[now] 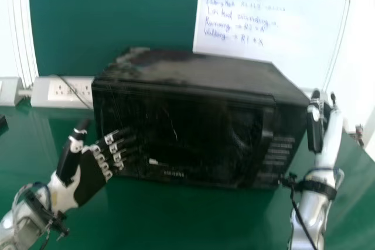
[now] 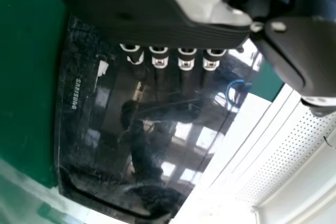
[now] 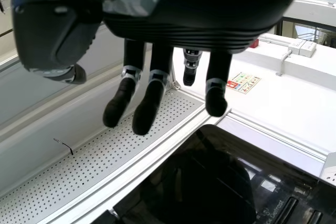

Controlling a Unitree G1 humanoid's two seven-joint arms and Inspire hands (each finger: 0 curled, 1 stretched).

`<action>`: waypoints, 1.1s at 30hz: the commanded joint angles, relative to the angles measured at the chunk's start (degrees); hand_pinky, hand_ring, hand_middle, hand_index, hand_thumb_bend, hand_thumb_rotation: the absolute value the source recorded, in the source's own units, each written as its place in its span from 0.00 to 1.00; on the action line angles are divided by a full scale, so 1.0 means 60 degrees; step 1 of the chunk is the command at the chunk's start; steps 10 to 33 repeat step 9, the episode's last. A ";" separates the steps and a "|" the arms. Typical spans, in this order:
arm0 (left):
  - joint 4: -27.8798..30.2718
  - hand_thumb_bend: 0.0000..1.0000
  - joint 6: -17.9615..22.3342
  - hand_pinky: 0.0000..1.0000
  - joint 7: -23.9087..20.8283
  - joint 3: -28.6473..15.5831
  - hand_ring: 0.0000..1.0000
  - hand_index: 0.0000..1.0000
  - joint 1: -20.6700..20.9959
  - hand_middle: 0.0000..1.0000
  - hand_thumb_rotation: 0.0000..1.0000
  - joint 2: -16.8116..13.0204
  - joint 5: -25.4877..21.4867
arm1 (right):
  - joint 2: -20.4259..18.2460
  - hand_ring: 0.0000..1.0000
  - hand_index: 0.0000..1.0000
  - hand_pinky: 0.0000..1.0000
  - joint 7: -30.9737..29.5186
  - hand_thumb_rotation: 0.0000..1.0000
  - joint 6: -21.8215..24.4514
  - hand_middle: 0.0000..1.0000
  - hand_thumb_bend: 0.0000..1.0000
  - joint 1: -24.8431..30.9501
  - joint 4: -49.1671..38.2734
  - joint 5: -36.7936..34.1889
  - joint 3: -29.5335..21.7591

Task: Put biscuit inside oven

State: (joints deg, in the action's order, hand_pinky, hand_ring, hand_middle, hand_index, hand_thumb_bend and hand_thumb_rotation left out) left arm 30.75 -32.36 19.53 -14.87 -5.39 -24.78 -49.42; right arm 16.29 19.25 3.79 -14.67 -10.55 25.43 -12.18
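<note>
Table: dark green, smooth top (image 1: 176, 221), running under and around the oven.
Background: green panel (image 1: 117, 16) behind, with a white board (image 1: 293, 57) bearing blue handwriting behind the oven, towards the right.
Sockets: white socket strip (image 1: 44, 99) on the left, near the oven's back, with a thin dark cable (image 1: 76, 93) crossing it.
Oven: 1 black microwave (image 1: 205, 71), upright on the table between the 2 hands, front turned to the robot.
Oven door: closed, dark glass (image 1: 199, 118); contents hidden behind it. Windows reflect in the glass in the left wrist view.
Door details: small pale mark (image 1: 153, 161) low down; handle (image 1: 267, 130) near the right edge, control panel (image 1: 280, 153) beside it.
Left hand: palm (image 1: 91, 174) before the left part of the door; fingers (image 2: 186, 60) straight, slightly spread towards the glass, thumb well apart, nothing held. Contact with the glass: cannot tell.
Right hand: raised beside the oven's right side (image 1: 315, 127); fingers (image 3: 149, 111) long, loosely bent, with gaps between them, thumb apart, nothing held.
</note>
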 commanded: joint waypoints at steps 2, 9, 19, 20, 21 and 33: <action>-0.0393 0.70 0.0033 0.87 -0.0220 0.0376 0.92 0.97 0.0472 0.95 0.28 0.0183 0.0547 | -0.0055 0.12 0.22 0.08 0.0122 0.57 -0.0089 0.18 0.59 -0.0093 0.0103 -0.0009 0.0019; -0.0991 0.74 0.0276 0.86 -0.0232 0.0659 0.92 0.98 0.0992 0.94 0.30 0.0533 0.1334 | -0.0045 0.11 0.22 0.08 0.0209 0.58 -0.0098 0.17 0.59 -0.0059 0.0148 0.0126 0.0041; -0.0991 0.74 0.0276 0.86 -0.0232 0.0659 0.92 0.98 0.0992 0.94 0.30 0.0533 0.1334 | -0.0045 0.11 0.22 0.08 0.0209 0.58 -0.0098 0.17 0.59 -0.0059 0.0148 0.0126 0.0041; -0.0991 0.74 0.0276 0.86 -0.0232 0.0659 0.92 0.98 0.0992 0.94 0.30 0.0533 0.1334 | -0.0045 0.11 0.22 0.08 0.0209 0.58 -0.0098 0.17 0.59 -0.0059 0.0148 0.0126 0.0041; -0.0991 0.74 0.0276 0.86 -0.0232 0.0659 0.92 0.98 0.0992 0.94 0.30 0.0533 0.1334 | -0.0045 0.11 0.22 0.08 0.0209 0.58 -0.0098 0.17 0.59 -0.0059 0.0148 0.0126 0.0041; -0.0991 0.74 0.0276 0.86 -0.0232 0.0659 0.92 0.98 0.0992 0.94 0.30 0.0533 0.1334 | -0.0045 0.11 0.22 0.08 0.0209 0.58 -0.0098 0.17 0.59 -0.0059 0.0148 0.0126 0.0041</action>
